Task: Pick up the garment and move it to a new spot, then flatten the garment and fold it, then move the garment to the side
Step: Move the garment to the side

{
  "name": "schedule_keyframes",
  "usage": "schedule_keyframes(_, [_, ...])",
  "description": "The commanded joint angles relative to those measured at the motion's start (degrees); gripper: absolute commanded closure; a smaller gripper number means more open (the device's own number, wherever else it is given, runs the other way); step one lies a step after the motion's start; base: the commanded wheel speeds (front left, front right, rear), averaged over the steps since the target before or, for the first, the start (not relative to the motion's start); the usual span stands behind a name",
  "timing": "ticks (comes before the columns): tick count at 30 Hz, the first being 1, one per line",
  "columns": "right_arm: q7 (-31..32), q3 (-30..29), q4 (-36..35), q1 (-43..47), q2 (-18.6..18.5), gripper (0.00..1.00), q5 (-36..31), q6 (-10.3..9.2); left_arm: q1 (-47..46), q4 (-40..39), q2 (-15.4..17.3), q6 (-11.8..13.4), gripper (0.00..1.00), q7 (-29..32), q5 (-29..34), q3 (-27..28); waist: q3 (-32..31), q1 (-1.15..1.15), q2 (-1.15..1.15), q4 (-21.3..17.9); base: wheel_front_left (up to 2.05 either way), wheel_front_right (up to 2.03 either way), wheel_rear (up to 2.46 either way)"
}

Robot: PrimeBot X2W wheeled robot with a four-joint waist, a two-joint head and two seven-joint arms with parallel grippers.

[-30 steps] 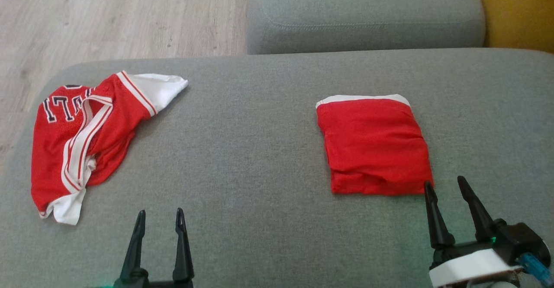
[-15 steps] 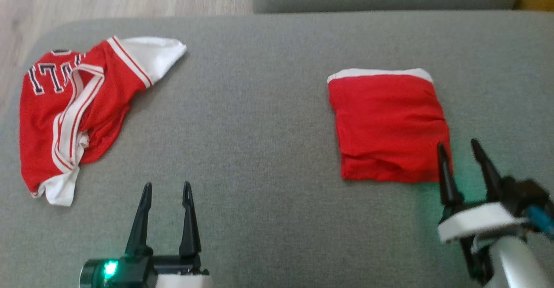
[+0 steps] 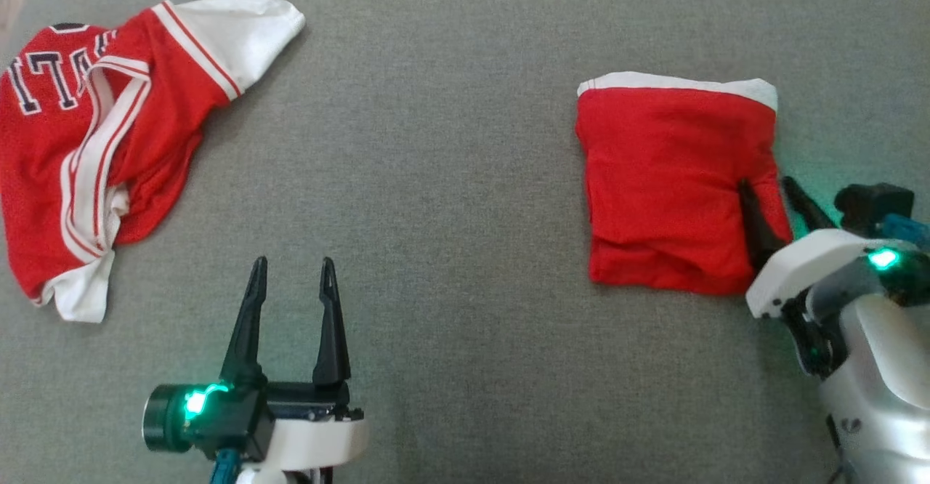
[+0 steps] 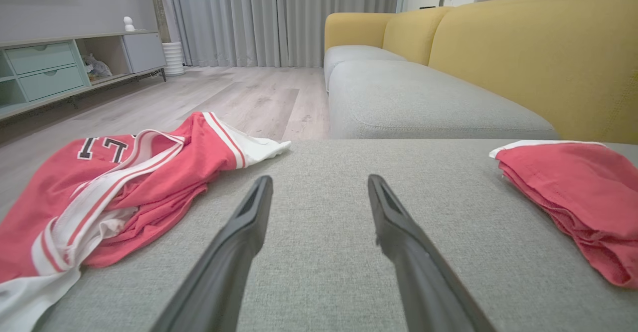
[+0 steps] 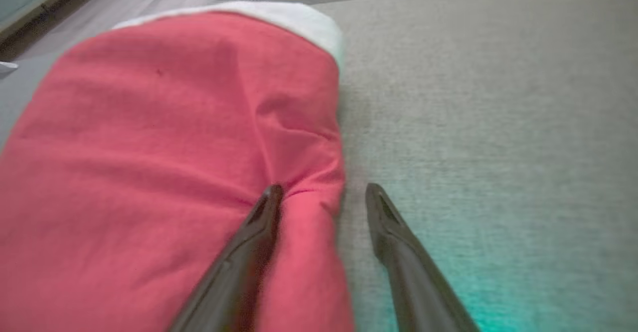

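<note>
The right pincer [image 3: 764, 183] has pushed forward over the last second, from just short of the near right corner of the folded red garment with a white band along its far edge [image 3: 672, 186] to a place along that garment's right edge. It now straddles the edge: in the right wrist view one finger presses a dimple into the red cloth and the other sits on the grey fabric sofa cushion [image 3: 450, 179] just beside it, jaws apart and gripping nothing yet. The head camera has also tipped down, so the whole scene sits higher in its view. The left pincer [image 3: 293, 262] hangs released over bare cushion, well apart from the crumpled red-and-white lettered jersey [image 3: 87, 142] at far left. Folding looks finished; the next step is probably pinching this edge to shift the garment aside.
</note>
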Motion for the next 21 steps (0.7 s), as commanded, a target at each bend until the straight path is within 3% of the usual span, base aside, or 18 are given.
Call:
schedule_keyframes(1, [1.7,3.8,-0.9,-0.9,-0.8,1.0,3.5,-0.04,-2.0,-1.5,-0.1,0.0,0.0,-0.3,-0.1,1.3,0.9,-0.01,0.0,-0.5,0.0,0.0,0.0])
schedule_keyframes(5, [0.5,6.3,-2.7,-2.0,-3.4,1.0,7.5,-0.04,-2.8,-1.6,-0.1,0.0,0.0,-0.3,0.2,1.3,1.9,-0.01,0.0,-1.9,0.0,0.0,0.0])
schedule_keyframes(15, [3.0,9.2,-9.3,-7.0,-20.1,1.0,8.8,-0.04,-7.3,-3.7,0.0,-1.9,0.0,-0.3,2.5,1.7,9.5,-0.01,0.0,-10.6,0.0,0.0,0.0])
schedule_keyframes(21, [3.4,8.7,-7.2,-13.4,-27.0,1.0,8.3,-0.04,-12.5,-3.7,0.5,-3.6,0.0,-0.3,4.0,2.2,14.9,-0.01,0.0,-14.1,0.0,0.0,0.0])
